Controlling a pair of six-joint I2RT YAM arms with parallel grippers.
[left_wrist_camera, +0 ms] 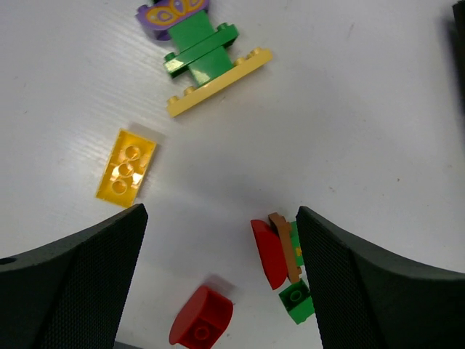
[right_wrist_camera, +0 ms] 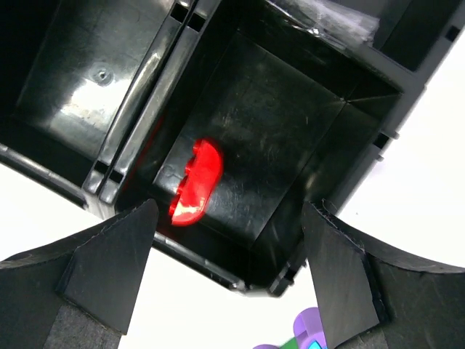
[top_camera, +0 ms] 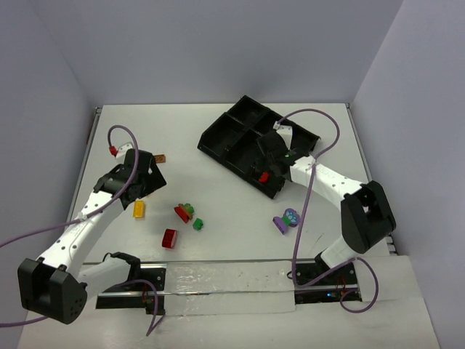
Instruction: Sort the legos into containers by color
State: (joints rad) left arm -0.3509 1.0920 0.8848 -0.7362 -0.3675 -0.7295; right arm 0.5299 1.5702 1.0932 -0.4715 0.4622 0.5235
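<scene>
My left gripper (top_camera: 149,177) (left_wrist_camera: 219,214) is open and empty, held above loose legos on the white table. Below it lie a yellow brick (top_camera: 138,209) (left_wrist_camera: 126,166), a red-brown-green cluster (top_camera: 183,211) (left_wrist_camera: 280,251), a small green brick (top_camera: 197,224) (left_wrist_camera: 298,302) and a red brick (top_camera: 169,238) (left_wrist_camera: 201,316). A purple, green and pale yellow assembly (left_wrist_camera: 200,54) lies beyond, mostly hidden under the gripper in the top view (top_camera: 160,158). My right gripper (top_camera: 267,158) (right_wrist_camera: 229,211) is open over the black tray (top_camera: 218,136) (right_wrist_camera: 290,138). One red brick (top_camera: 264,177) (right_wrist_camera: 195,182) lies in its near compartment.
A purple flower-shaped piece (top_camera: 287,219) (right_wrist_camera: 309,327) with green on it lies on the table just in front of the tray. Purple cables loop beside both arms. Grey walls close in the table on the left, back and right.
</scene>
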